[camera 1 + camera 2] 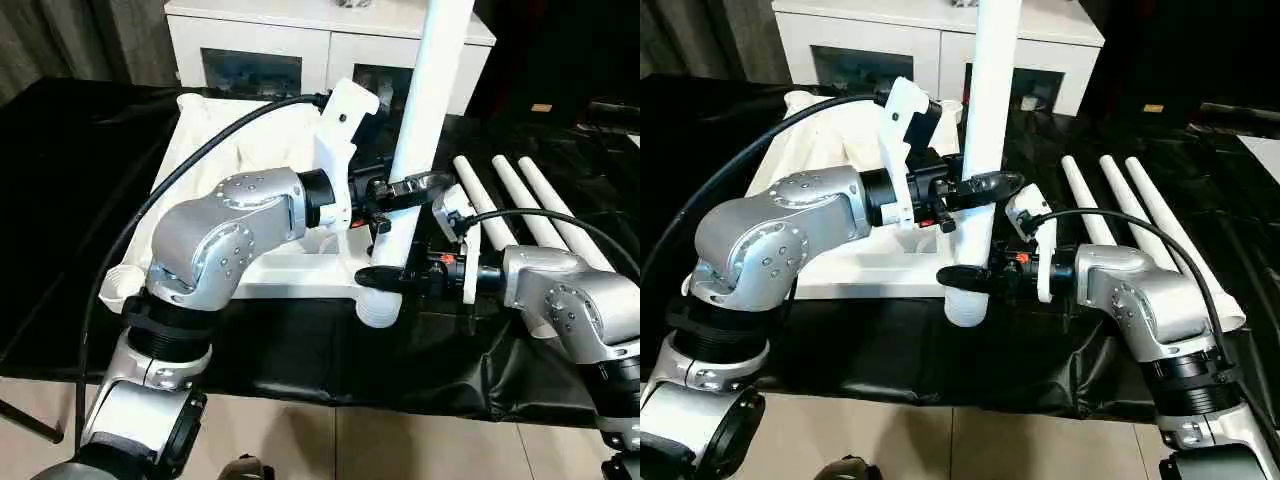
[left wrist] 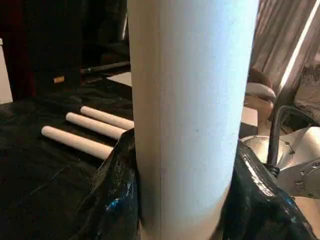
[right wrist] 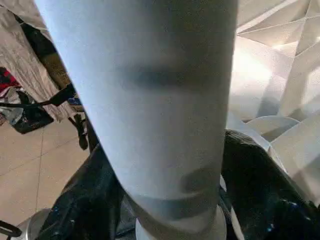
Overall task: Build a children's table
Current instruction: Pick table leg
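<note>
Table leg (image 1: 428, 90) number one is held nearly upright at the near right corner of the tabletop (image 1: 290, 275), its fat end by the round corner socket (image 1: 380, 305) — whether it's seated at all or still clear of it I can't tell. Both grippers are clamping it: the left gripper (image 1: 395, 190) is holding it partway up, and the right gripper (image 1: 392, 278) is closing around it lower down, just above its fat end. In both wrist views the black fingers are hugging the tube on either side.

To seat it well afterwards, I'd say keep the leg straight over the socket and push or twist down evenly — any lean and it's probably going to jam or pop out. For now the upper grip should steady it until the lower one has a firm hold.

Three spare legs (image 1: 520, 205) are lying side by side on the black cloth (image 1: 70, 200) to the right. The tabletop is lying upside down on the cloth.

No brand marks, labels or readable writing anywhere that I can make out.
</note>
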### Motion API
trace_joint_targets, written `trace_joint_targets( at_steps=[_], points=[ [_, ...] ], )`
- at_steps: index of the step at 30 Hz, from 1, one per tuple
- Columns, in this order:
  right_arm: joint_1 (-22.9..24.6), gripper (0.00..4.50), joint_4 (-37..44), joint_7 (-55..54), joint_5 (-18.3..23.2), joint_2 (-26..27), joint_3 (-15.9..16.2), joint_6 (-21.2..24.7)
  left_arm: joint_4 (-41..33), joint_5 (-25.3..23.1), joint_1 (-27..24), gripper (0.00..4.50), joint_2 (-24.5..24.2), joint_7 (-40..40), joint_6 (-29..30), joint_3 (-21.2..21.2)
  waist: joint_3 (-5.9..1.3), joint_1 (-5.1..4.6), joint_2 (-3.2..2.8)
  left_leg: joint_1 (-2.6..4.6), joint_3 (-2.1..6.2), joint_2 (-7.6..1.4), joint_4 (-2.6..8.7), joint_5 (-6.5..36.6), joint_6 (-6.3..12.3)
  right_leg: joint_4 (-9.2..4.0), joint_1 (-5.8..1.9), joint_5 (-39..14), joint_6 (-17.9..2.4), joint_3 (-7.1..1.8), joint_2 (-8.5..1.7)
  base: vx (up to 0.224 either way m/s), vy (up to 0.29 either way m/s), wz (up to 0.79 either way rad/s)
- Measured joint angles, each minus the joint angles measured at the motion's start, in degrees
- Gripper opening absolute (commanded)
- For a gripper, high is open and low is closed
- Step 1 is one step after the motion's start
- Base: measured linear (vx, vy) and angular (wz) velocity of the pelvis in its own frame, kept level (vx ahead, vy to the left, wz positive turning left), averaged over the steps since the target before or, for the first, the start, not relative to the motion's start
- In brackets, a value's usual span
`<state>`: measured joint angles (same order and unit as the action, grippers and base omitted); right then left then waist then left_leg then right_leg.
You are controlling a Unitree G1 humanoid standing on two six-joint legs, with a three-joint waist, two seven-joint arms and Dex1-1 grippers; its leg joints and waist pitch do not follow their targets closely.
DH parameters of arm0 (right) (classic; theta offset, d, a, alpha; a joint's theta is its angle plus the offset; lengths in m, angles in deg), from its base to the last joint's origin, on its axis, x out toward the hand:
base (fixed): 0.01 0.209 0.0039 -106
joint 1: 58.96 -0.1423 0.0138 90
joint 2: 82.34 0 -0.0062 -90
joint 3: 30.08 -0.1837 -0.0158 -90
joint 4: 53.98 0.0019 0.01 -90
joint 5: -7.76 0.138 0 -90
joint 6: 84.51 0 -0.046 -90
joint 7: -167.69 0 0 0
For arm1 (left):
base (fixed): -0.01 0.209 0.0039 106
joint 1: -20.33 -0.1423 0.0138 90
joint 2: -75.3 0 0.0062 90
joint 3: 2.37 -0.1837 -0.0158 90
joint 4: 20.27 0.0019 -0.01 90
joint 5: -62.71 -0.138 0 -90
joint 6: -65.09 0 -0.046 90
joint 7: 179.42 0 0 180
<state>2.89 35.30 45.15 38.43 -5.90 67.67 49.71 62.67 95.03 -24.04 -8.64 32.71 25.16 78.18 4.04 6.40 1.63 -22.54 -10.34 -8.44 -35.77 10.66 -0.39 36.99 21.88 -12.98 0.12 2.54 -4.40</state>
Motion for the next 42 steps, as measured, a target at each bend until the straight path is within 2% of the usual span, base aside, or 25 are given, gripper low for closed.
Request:
trace_joint_targets(
  at_steps=[5,16,18,24,27,28,30,34,37,40,41,42],
  points=[
    [0.0,2.07,0.1,0.6,-0.8,0.0,0.9,-1.1,0.0,0.0,0.0,1.80,0.0,0.1,0.0,-0.1,0.00,-0.01,0.00,0.00,0.00,0.00,0.00,0.0,0.00,0.00,0.00,0.0,0.0,0.00,0.00,0.000,0.000,0.00],
    [0.0,1.94,0.2,0.9,-1.3,0.0,1.3,-1.9,0.1,-0.1,0.0,1.80,0.1,0.1,0.0,-0.2,-0.01,-0.01,-0.02,0.00,0.00,0.00,0.00,0.0,-0.01,0.01,0.00,0.0,0.0,0.00,0.00,0.000,0.000,0.00],
    [0.0,1.93,0.3,0.5,-1.3,0.1,1.3,-1.9,0.1,-0.5,0.0,2.36,-0.1,0.1,0.0,-0.2,-0.01,-0.01,-0.02,0.00,0.00,0.00,0.00,0.0,-0.01,0.01,0.00,0.0,0.0,0.00,0.00,0.000,0.000,0.00],
    [0.5,1.91,0.3,-1.3,-1.5,0.9,0.4,-2.1,1.4,1.7,0.1,2.93,-0.1,1.0,1.2,2.0,-0.03,-0.01,-0.06,0.01,0.00,0.00,0.00,0.0,-0.09,0.01,0.00,0.0,0.0,0.00,0.00,0.000,0.000,0.00],
    [0.9,1.89,0.0,-3.2,-1.6,1.3,-1.6,-2.2,1.4,2.2,0.1,3.16,-0.3,1.7,1.4,2.8,-0.05,0.01,-0.10,0.02,0.00,0.00,0.00,0.1,-0.18,0.01,-0.01,0.0,-0.1,0.00,0.00,0.000,0.000,0.00],
    [1.1,1.88,0.1,-3.7,-1.5,1.2,-2.4,-2.2,1.6,3.1,0.1,3.36,-0.2,2.0,1.8,3.5,-0.06,0.01,-0.12,0.01,0.00,0.00,0.00,0.1,-0.19,0.01,-0.01,0.1,-0.1,0.00,0.00,0.000,0.000,0.00],
    [1.7,1.88,0.3,-4.7,-1.3,1.0,-4.0,-2.2,1.8,4.8,0.1,3.41,0.0,2.4,2.6,5.2,-0.07,0.06,-0.29,0.02,0.00,0.00,-0.01,0.1,-0.20,0.00,-0.02,0.1,-0.1,0.00,0.00,0.000,0.000,0.00],
    [2.6,1.88,0.3,-6.3,-1.0,-0.1,-7.8,-2.4,1.8,6.9,0.0,3.84,0.4,2.9,2.9,7.6,-0.15,0.07,-0.51,0.05,0.01,0.01,-0.01,0.1,-0.22,0.01,-0.03,0.1,-0.1,0.00,0.00,0.000,0.000,0.00],
    [4.6,1.88,0.5,-11.1,-2.9,0.3,-10.2,-6.2,-0.2,5.8,-3.1,3.84,-0.4,1.8,-2.0,9.7,-0.21,-0.19,-0.94,0.08,0.01,0.00,0.00,0.1,-0.23,0.01,-0.04,0.1,-0.1,-0.02,0.00,0.000,0.000,0.00],
    [6.8,1.88,0.5,-21.8,-9.1,4.7,-13.5,-15.9,-3.6,-0.5,-10.5,3.84,-1.7,-4.3,-8.5,12.3,-0.32,-1.19,-1.50,0.14,0.01,-0.01,0.08,0.0,-0.30,0.02,-0.03,0.1,0.0,0.01,0.01,0.000,0.000,0.00],
    [7.5,1.88,0.8,-24.9,-11.7,4.8,-13.2,-18.3,-4.1,-3.1,-12.7,3.84,-2.3,-6.7,-10.2,12.6,-0.36,-1.33,-1.69,0.11,0.01,-0.01,0.11,0.0,-0.34,-0.02,-0.01,0.1,0.0,0.01,0.02,0.000,0.000,0.00],
    [8.8,1.88,2.4,-29.1,-16.0,4.9,-12.2,-20.9,-5.8,-7.1,-16.4,3.84,-2.7,-10.2,-13.3,12.8,-0.56,-1.48,-1.99,0.19,0.02,-0.03,0.15,0.0,-0.35,-0.09,-0.06,0.1,0.0,-0.01,0.02,0.000,0.000,0.00]
  ],
)
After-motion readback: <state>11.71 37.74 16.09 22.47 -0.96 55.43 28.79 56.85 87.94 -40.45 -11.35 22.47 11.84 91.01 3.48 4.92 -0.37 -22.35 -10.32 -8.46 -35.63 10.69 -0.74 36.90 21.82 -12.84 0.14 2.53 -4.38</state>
